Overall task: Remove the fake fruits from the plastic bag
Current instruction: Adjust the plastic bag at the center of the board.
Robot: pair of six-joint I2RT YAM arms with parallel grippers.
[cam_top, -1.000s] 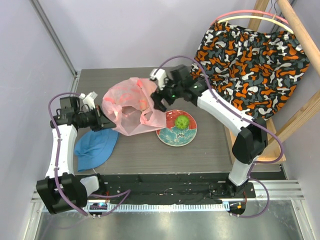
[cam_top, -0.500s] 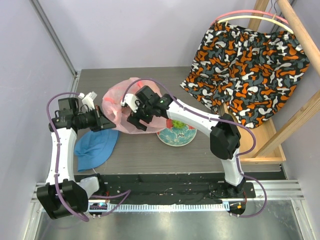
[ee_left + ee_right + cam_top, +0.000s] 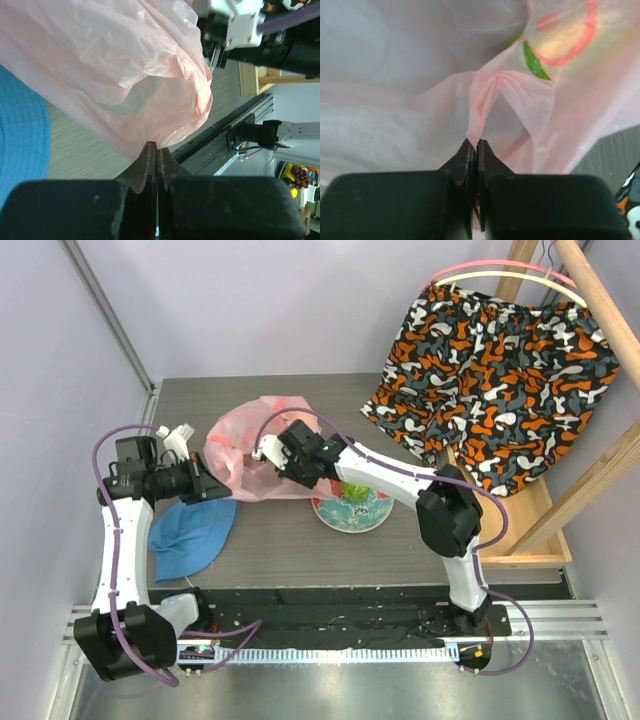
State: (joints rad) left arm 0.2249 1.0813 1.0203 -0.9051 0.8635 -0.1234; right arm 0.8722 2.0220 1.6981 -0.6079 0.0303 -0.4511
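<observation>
Grey wood-grain table (image 3: pixel 290 540) carrying three things.
A red floral plate (image 3: pixel 340 518) sat near the middle. The pink plastic bag (image 3: pixel 240 445) lay crumpled just left of the plate and farther back, its edge beside the rim. A blue hat (image 3: pixel 190 530) lay flat well left of the plate, toward the front.

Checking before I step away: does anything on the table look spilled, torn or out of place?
Nothing looks spilled or torn. The plastic bag lies crumpled, its film pinched by both the left gripper and the right gripper. A blue hat lying beside it seems out of place.
</observation>
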